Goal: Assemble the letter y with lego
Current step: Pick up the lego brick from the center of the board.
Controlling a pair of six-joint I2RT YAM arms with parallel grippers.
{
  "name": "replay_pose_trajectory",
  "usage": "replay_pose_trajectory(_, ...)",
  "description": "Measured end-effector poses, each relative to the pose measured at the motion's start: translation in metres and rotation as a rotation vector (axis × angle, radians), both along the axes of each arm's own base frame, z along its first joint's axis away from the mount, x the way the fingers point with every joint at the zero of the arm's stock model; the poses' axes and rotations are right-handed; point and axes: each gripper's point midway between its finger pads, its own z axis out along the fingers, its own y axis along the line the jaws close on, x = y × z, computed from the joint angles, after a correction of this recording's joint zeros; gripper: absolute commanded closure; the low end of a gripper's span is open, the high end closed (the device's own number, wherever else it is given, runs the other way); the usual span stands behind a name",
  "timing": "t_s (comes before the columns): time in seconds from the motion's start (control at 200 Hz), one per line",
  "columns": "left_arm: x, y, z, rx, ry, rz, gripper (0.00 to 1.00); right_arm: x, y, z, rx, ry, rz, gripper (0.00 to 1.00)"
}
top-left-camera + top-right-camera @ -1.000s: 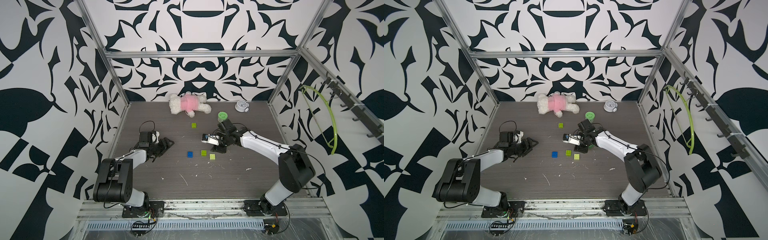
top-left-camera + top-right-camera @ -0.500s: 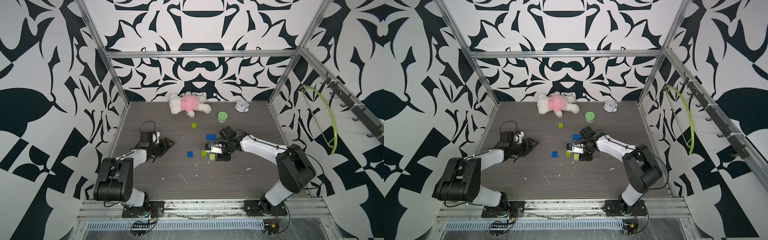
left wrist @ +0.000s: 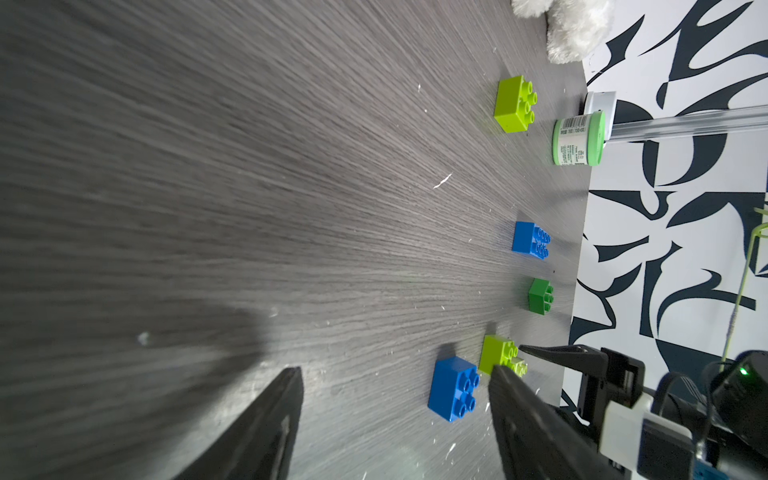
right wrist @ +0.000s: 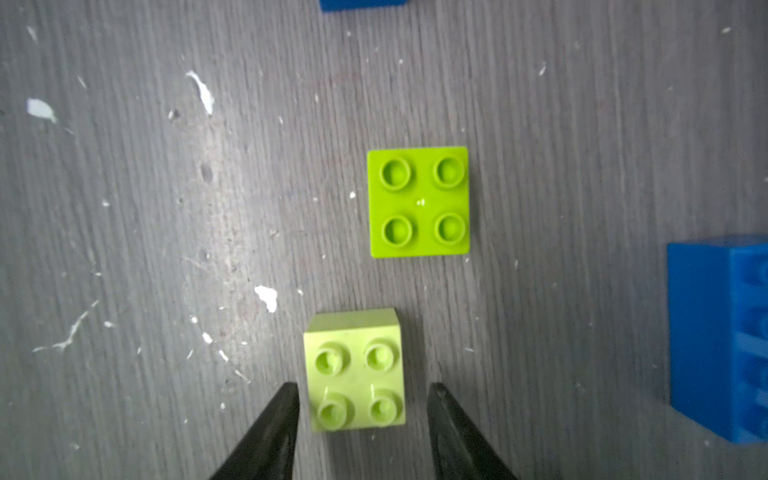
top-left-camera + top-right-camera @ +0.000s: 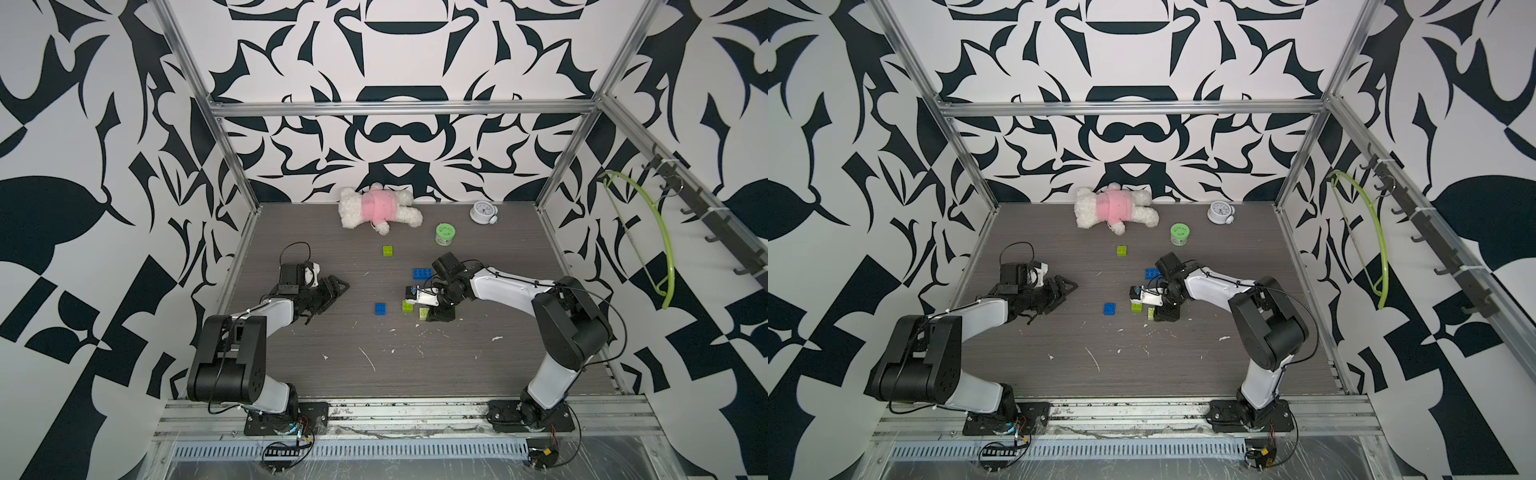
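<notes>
The right gripper (image 4: 363, 390) is pointed tips-down at the pale yellow brick (image 4: 355, 370), w/ its jaws set either side of the brick's nearer half. A thin gap is seen on each side, so the brick is straddled but not clamped, i.e. the jaws are parted and nothing is gripped. The brick is seated studs-up on the table (image 5: 498, 332), approx mid-table, and is partly covered by the gripper in both top views. A lime green brick (image 4: 417, 201) is placed just beyond it, also studs-up, near but not touching. The small blue brick (image 5: 380, 308) is found a little further toward the left arm's side, and the wide blue brick (image 5: 422, 273) further back, beside the right arm's wrist. The dark green brick (image 3: 540, 296) is picked out in the left wrist view only, btwn the wide blue and lime green ones. A second lime green brick (image 5: 388, 250) is set alone toward the back. All six are laid singly, none pressed onto another, so no Y is formed yet. The left gripper (image 5: 337, 291) is held low at the table's left side, well apart from the bricks, jaws spread wide and empty. A plush toy (image 5: 376, 208), a green tub (image 5: 444, 234) and a small clock (image 5: 482, 212) are ranged along the back edge
</notes>
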Motion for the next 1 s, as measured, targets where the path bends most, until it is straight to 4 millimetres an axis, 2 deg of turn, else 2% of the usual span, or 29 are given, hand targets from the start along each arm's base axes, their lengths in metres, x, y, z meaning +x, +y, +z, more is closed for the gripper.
replay_pose_trajectory(0.245, 0.000, 0.000, 0.000, 0.001, 0.001, 0.000, 0.24, 0.002, 0.003, -0.005, 0.003, 0.008, -0.003, 0.55)
replay_pose_trajectory(0.38, 0.000, 0.000, -0.002, 0.001, 0.007, 0.000, 0.24, 0.003, 0.004, -0.004, 0.006, 0.006, -0.007, 0.63)
replay_pose_trajectory(0.51, 0.000, 0.000, -0.002, 0.001, 0.007, 0.000, 0.24, 0.005, 0.006, -0.001, 0.012, -0.004, -0.004, 0.67)
replay_pose_trajectory(0.68, -0.002, -0.002, -0.004, -0.002, 0.014, -0.007, 0.24, 0.013, 0.016, 0.021, 0.044, -0.060, 0.016, 0.70)
replay_pose_trajectory(0.85, -0.002, -0.003, -0.004, -0.002, 0.015, -0.011, 0.24, 0.029, 0.037, 0.051, 0.084, -0.133, 0.045, 0.72)
replay_pose_trajectory(1.0, -0.002, -0.003, -0.004, -0.002, 0.015, -0.011, 0.24, 0.034, 0.047, 0.052, 0.082, -0.130, 0.055, 0.76)
